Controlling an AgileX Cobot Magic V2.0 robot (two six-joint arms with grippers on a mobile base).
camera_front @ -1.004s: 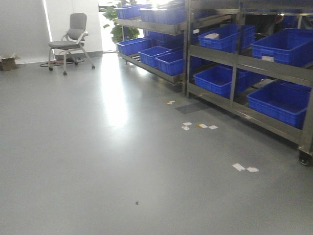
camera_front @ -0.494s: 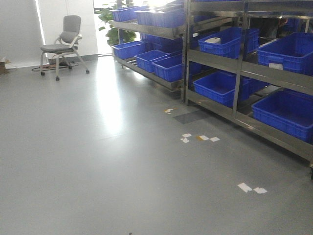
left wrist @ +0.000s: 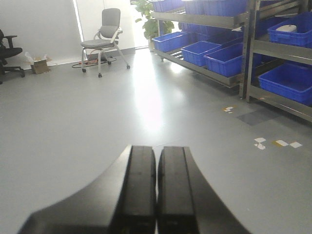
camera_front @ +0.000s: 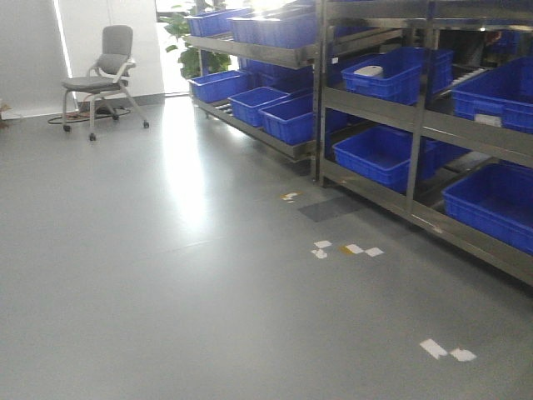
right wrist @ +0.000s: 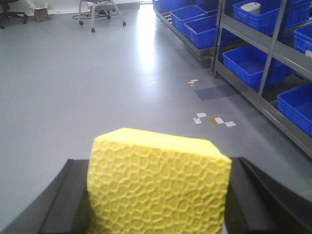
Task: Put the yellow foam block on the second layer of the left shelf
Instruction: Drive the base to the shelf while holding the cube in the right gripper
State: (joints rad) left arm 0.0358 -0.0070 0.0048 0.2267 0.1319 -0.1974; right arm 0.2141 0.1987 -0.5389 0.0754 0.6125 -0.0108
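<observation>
1. Here, a white object (camera_front: 367, 71) is held in one blue crate (camera_front: 404, 85).
2. The yellow foam block (right wrist: 158, 185) is clamped by the right gripper (right wrist: 156, 209); the left gripper (left wrist: 156, 190) is closed, empty.
3. Floor marks (camera_front: 354, 248) are seen lower than before.

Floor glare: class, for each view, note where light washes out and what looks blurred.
Front view: bright glare streak on the floor, whole frame soft. Left wrist view: same streak; left gripper sharp. Right wrist view: yellow foam block crisp, glare beyond.

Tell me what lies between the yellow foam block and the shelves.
In the right wrist view, only grey floor lies between the yellow foam block and the shelves, bearing small white scraps and a darker patch.
</observation>
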